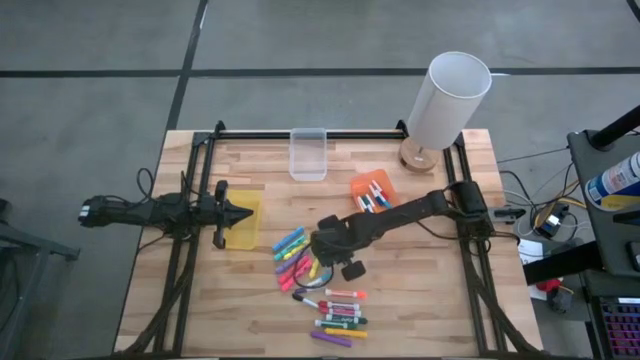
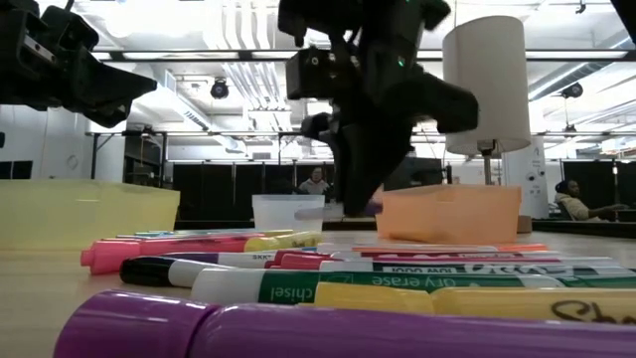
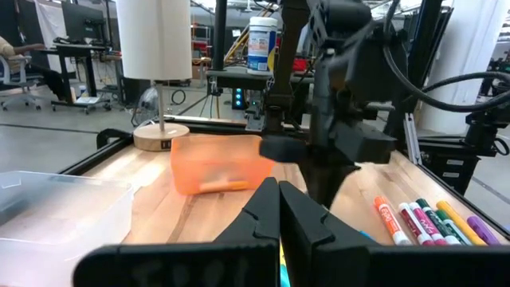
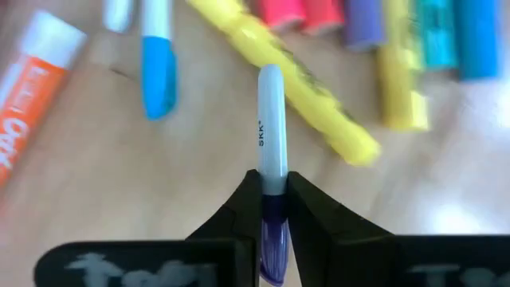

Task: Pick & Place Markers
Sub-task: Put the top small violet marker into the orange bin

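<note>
The right gripper (image 4: 273,209) hangs low over the middle of the table (image 1: 420,300), its two fingers clamped on a slim white marker (image 4: 271,119) with a purple cap, which lies between the fingertips and points out ahead of them. That marker is held up off the table, at the right side of a cluster of highlighters (image 1: 291,252), yellow, pink, blue and green, lying side by side on the wood. More markers (image 1: 340,315) lie scattered nearer the front edge, among them a purple one. The orange bin (image 1: 372,190) just to the far right holds a few pens. The left gripper (image 1: 240,213) waits with fingers pressed together above the yellow bin (image 1: 243,240) on the left. A clear bin (image 1: 308,155) and a white lamp (image 1: 447,100) stand at the far side.
</note>
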Tool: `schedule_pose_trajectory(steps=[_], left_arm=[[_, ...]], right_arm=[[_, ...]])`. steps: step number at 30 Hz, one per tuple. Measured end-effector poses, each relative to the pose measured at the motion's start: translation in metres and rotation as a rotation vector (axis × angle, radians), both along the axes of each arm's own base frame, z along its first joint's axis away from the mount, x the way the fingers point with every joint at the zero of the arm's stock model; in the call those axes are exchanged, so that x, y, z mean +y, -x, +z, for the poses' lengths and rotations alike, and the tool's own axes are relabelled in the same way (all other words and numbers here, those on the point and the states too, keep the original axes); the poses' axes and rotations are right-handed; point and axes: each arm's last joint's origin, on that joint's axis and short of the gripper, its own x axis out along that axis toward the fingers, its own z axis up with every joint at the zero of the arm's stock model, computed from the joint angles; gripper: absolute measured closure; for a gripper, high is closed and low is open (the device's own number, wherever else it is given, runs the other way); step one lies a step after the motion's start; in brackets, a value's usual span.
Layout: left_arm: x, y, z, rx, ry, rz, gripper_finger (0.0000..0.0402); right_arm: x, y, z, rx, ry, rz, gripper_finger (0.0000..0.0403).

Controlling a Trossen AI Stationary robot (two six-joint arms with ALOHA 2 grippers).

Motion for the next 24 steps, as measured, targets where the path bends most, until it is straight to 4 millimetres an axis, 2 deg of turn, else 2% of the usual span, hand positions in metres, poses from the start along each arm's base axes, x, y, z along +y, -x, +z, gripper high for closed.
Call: schedule_pose_trajectory(steps=[5, 10, 18, 24], left_arm=[[0.0, 0.0, 0.0, 0.0, 0.0, 0.0, 0.0401], [0.0, 0.0, 0.0, 0.0, 0.0, 0.0, 0.0401], [0.0, 0.0, 0.0, 0.0, 0.0, 0.0, 0.0401], [0.0, 0.0, 0.0, 0.0, 0.0, 0.0, 0.0401]], right_arm=[[-0.01, 0.001, 0.019, 0.026, 0.093, -0.091, 0.0365], [-0.03, 0.009, 0.035, 0.017, 0.203, -0.247, 0.0365], [-0.062, 0.029, 0.056, 0.023, 0.222, -0.548, 0.0365], [-0.083, 0.045, 0.072, 0.038, 0.228, -0.694, 0.0365]])
